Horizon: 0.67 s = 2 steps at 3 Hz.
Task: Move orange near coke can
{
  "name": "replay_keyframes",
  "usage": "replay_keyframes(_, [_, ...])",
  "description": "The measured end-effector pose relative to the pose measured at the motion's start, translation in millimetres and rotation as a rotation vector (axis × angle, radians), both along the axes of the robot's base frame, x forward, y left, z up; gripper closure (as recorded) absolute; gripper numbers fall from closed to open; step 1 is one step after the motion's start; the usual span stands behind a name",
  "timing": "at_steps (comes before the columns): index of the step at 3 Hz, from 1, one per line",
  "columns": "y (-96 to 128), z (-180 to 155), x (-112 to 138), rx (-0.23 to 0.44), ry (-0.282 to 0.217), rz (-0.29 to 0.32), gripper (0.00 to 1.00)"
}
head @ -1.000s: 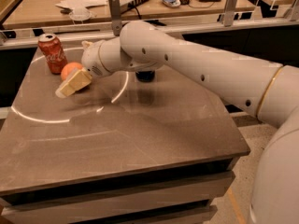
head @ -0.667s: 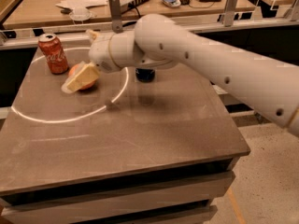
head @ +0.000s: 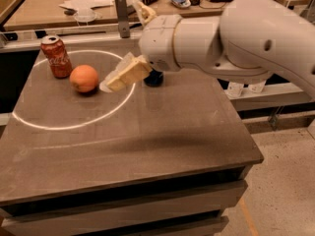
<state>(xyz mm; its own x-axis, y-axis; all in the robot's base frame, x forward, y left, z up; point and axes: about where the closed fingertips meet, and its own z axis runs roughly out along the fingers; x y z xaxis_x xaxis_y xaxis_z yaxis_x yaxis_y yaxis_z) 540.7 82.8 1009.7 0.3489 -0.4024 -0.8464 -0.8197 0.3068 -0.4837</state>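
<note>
The orange (head: 84, 78) rests on the dark table top (head: 147, 132), just right of the red coke can (head: 56, 56), which stands upright at the back left. There is a small gap between the two. My gripper (head: 124, 73) hangs above the table to the right of the orange and apart from it, its cream-coloured fingers (head: 129, 73) pointing down-left. It holds nothing. The white arm reaches in from the right.
A dark blue can (head: 154, 77) stands behind the gripper, mostly hidden by the wrist. A white ring of light lies on the table around the orange. A cluttered desk with papers (head: 86, 3) runs behind the table. Floor lies to the right.
The gripper was at the orange beside the can a second ago. It has drawn back to the right and upward, leaving the orange on the table next to the coke can.
</note>
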Motion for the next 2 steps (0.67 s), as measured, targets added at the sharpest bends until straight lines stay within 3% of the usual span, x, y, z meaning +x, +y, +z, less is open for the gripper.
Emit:
replay_keyframes(1, [-45.1,4.7,2.0,0.004,-0.011,-0.083,0.0])
replay_keyframes(2, [-45.1,4.7,2.0,0.004,-0.011,-0.083,0.0])
